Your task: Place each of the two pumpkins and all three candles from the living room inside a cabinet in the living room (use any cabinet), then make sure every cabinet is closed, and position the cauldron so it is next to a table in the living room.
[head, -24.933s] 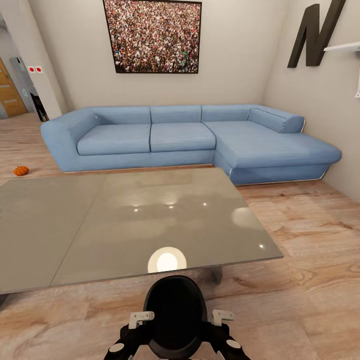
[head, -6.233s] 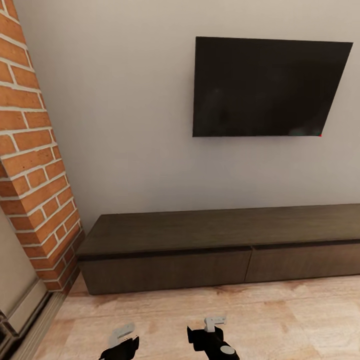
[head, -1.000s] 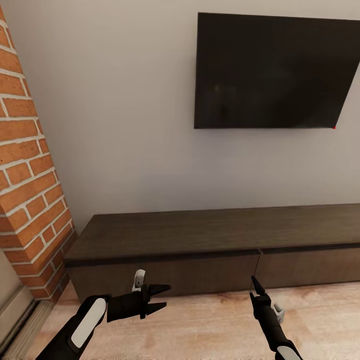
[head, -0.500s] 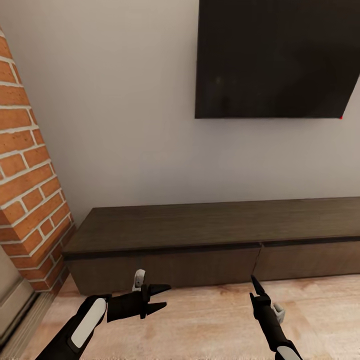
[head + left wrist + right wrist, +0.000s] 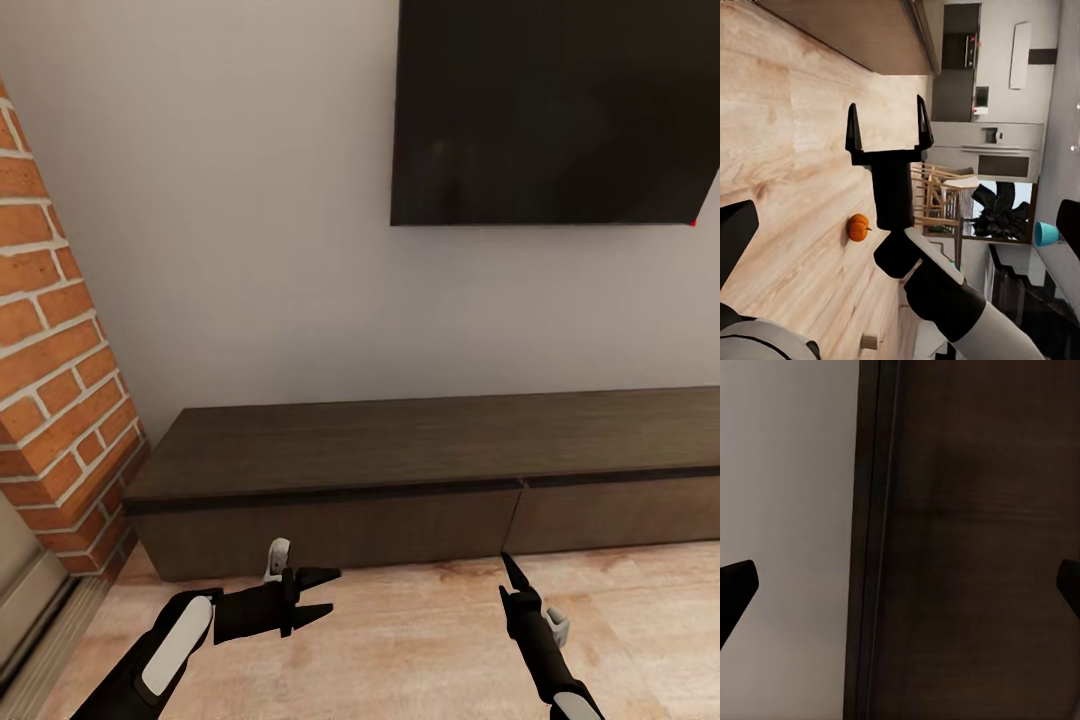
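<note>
Dark brown wood makes up the cabinet (image 5: 430, 480), a long low unit against the pale wall, its two visible drawer fronts flush and closed, with a narrow seam between them. A black television (image 5: 550, 110) hangs on the wall above it, and a red brick column (image 5: 60, 370) stands at the cabinet's left end. Light wood floor (image 5: 420, 640) runs in front.

In the head view the left claw (image 5: 318, 592) hangs low over the floor, just short of the left drawer front, pointing sideways toward the other arm; its two black fingers are spread apart and hold nothing. The right claw (image 5: 512, 571) points up at the seam between the drawers, seen edge-on here. In the right wrist view its fingertips (image 5: 736, 585) sit wide apart at either edge of the picture with only the pale wall and the cabinet's dark face (image 5: 975, 547) between them, so it is open and empty.

The left wrist view looks across the floor past the right claw (image 5: 889, 131) to one orange pumpkin (image 5: 857, 227) lying on the floorboards, well away from the cabinet.
</note>
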Motion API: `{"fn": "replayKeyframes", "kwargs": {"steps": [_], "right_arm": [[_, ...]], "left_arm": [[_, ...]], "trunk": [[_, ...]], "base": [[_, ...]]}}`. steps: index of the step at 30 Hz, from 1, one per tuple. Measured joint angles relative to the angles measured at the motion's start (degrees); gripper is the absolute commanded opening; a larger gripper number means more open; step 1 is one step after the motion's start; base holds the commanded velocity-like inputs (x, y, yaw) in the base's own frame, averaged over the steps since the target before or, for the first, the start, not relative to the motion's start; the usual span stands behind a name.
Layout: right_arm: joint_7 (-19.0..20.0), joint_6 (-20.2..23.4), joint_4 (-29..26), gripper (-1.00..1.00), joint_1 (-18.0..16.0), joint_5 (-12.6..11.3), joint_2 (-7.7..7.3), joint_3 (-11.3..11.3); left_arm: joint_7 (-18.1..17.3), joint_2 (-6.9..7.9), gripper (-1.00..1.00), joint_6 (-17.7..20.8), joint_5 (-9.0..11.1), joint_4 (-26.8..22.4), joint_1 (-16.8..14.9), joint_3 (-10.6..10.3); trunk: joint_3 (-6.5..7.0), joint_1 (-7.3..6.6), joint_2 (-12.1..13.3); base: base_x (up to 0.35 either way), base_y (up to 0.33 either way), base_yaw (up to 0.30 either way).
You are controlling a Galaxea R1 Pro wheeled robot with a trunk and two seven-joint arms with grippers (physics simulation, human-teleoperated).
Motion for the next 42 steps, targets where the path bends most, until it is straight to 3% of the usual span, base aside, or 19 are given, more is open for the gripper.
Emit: {"fn": "replayKeyframes", "kwargs": {"steps": [15,33,42], "right_arm": [[0.00,-0.05,0.00,1.00,0.00,-0.03,0.00,0.00],[0.00,-0.08,0.00,1.00,0.00,-0.06,0.00,0.00],[0.00,-0.08,0.00,1.00,0.00,-0.06,0.00,0.00]], "left_arm": [[0.00,0.09,1.00,0.00,0.00,0.03,0.00,-0.12],[0.00,0.09,1.00,0.00,0.01,0.03,0.00,-0.12],[0.00,0.09,1.00,0.00,0.00,0.03,0.00,-0.12]], "trunk": [[0.00,0.00,0.00],[0.00,0.01,0.00],[0.00,-0.02,0.00]], "base": [[0.180,0.000,0.000],[0.027,0.000,0.000],[0.231,0.000,0.000]]}}
